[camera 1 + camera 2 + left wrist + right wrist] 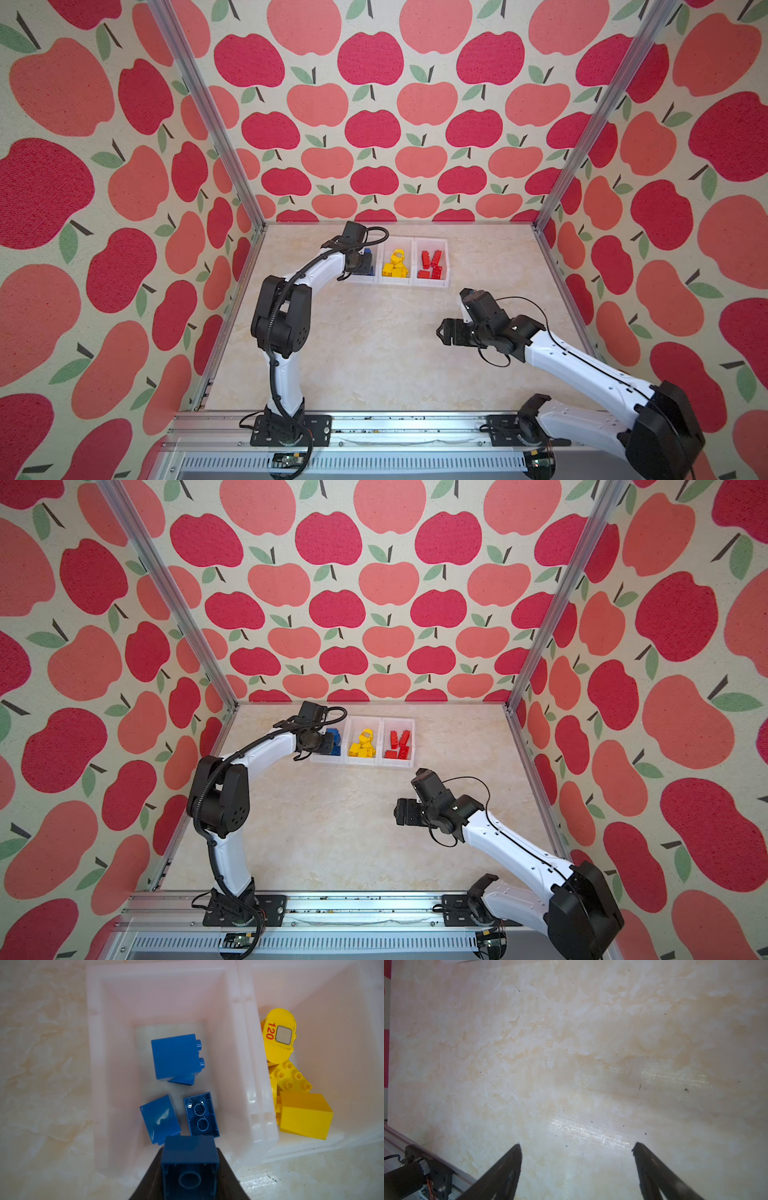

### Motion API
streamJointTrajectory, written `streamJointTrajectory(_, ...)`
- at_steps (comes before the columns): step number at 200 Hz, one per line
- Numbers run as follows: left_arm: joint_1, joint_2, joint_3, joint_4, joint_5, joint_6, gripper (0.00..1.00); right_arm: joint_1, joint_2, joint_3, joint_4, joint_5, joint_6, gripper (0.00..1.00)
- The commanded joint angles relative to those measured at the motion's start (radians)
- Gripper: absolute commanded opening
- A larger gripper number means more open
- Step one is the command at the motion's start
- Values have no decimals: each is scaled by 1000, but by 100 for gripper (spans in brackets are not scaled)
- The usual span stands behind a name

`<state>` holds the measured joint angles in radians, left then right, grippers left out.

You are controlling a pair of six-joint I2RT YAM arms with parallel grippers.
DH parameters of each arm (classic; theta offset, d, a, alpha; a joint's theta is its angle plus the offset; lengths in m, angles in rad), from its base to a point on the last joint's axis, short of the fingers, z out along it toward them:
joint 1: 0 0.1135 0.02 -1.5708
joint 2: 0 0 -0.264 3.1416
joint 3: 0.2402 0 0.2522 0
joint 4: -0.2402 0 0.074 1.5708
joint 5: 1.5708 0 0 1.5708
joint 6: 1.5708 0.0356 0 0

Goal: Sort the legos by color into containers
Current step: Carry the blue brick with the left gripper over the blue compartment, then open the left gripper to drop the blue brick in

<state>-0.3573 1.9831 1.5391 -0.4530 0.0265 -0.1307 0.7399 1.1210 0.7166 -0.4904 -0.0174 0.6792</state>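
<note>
**Drop time: blue brick (190, 1169) hangs right over the blue bin (93, 1043)**

The brick is pinched in the left pincer (190, 1153). The jaws are clamped on two opposite sides of it, and its hollow underside faces the wrist camera. It hangs above the near end of the bin, clear of the four blue bricks (174, 1056) lying in the bin.

So the target is straight below the pincer. The bin's long side runs away from it, and the emptiest patch of floor is along the left side. My guess is that letting go here works, though it may land on the two nearest bricks. Nudging left a touch would give it a cleaner spot.

The yellow bin (332, 1012) sits right alongside, so drifting that way is the thing to avoid. The red bin (432, 245) is one further over.

The right pincer (576, 1145) is wide open and holding nothing. It hovers over the table (571, 1043), well apart from the bins, so the left arm is clearly the one for this.
</note>
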Motion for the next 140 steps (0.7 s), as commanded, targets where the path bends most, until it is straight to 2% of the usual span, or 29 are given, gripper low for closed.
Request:
streamJointTrajectory(1, 4, 31, 58, 20, -2, 34, 31, 6, 3, 16, -4, -7, 13, 87)
streamJointTrajectory(16, 4, 47, 72, 16, -2, 35, 35, 6, 5, 17, -5, -5, 13, 87)
streamJointTrajectory(65, 3, 59, 79, 19, -28, 40, 56, 6, 10, 23, -7, -7, 13, 87)
streamJointTrajectory(140, -18, -20, 36, 51, -49, 41, 64, 6, 12, 38, -20, 2, 3, 87)
